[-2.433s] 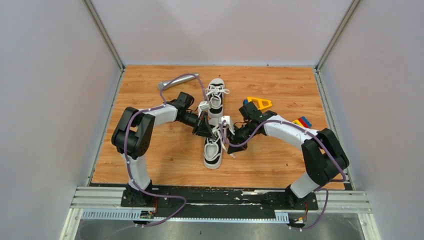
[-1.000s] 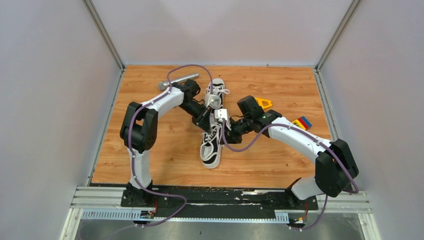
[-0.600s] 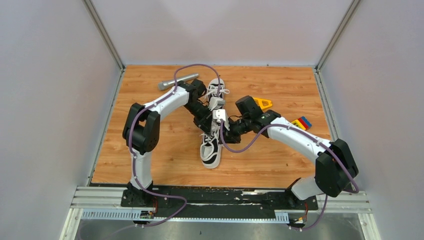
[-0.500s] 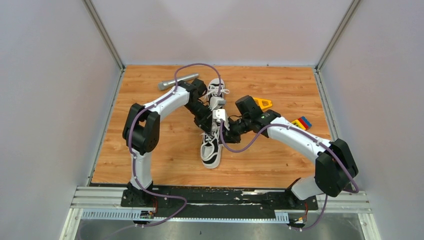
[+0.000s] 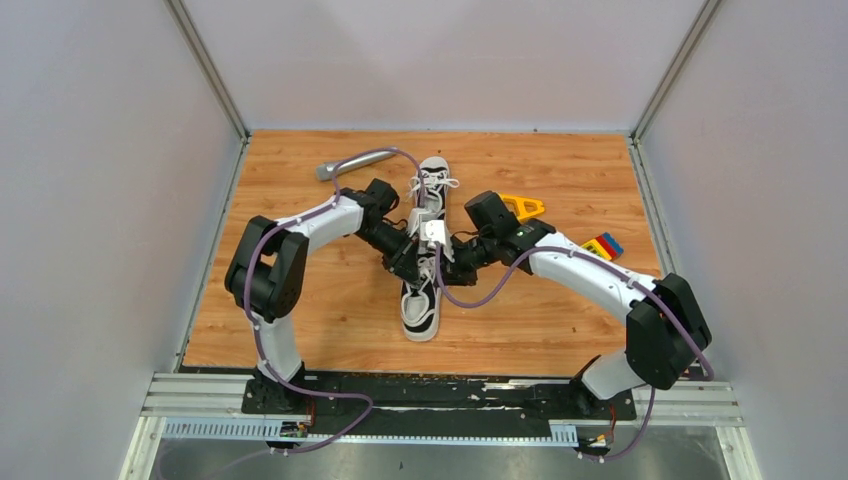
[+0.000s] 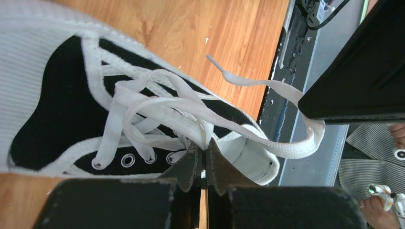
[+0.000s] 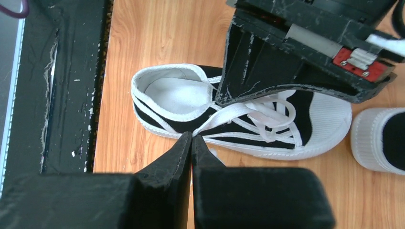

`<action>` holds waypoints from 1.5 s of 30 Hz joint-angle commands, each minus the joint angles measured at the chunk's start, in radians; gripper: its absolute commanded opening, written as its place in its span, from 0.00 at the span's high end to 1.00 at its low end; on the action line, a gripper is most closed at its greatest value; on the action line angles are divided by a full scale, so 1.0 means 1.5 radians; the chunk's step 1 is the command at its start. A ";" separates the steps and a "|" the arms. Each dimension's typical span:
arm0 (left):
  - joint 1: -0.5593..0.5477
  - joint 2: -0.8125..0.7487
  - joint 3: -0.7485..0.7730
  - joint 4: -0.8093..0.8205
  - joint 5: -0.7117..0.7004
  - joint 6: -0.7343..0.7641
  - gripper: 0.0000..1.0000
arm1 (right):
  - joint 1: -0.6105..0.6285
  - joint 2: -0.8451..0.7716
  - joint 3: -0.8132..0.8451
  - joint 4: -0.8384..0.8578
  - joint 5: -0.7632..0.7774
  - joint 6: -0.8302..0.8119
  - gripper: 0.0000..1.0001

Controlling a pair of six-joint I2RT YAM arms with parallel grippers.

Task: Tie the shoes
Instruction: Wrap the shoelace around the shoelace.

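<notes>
— checking our grips first: where do we stand?

— the shoes lie end to end in the middle of the worktop [image 5: 300, 320]. the far shoe [image 5: 432, 185] looks to us already bowed. the near shoe [image 5: 421, 300] sits under both hands. our left hand [image 6: 205, 151] is pinched together on a strand of the laces [image 6: 157, 107] just over the collar. our right hand [image 7: 192, 139] is clamped on another strand beside the shoe's side.

— so what could spoil it?

— we judge the near shoe light. a hard pull might drag or tip it instead of tightening anything. the flat lace could also slide out of tips closed this narrowly, and then the loop collapses. the hands crowd each other too, so crossing them risks a knock, or trapping the loose end [image 6: 229, 76] under the wrong strand.
</notes>
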 commanded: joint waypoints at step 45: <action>0.069 -0.022 -0.103 0.116 0.119 0.095 0.88 | -0.042 0.219 0.061 0.130 -0.003 -0.177 0.45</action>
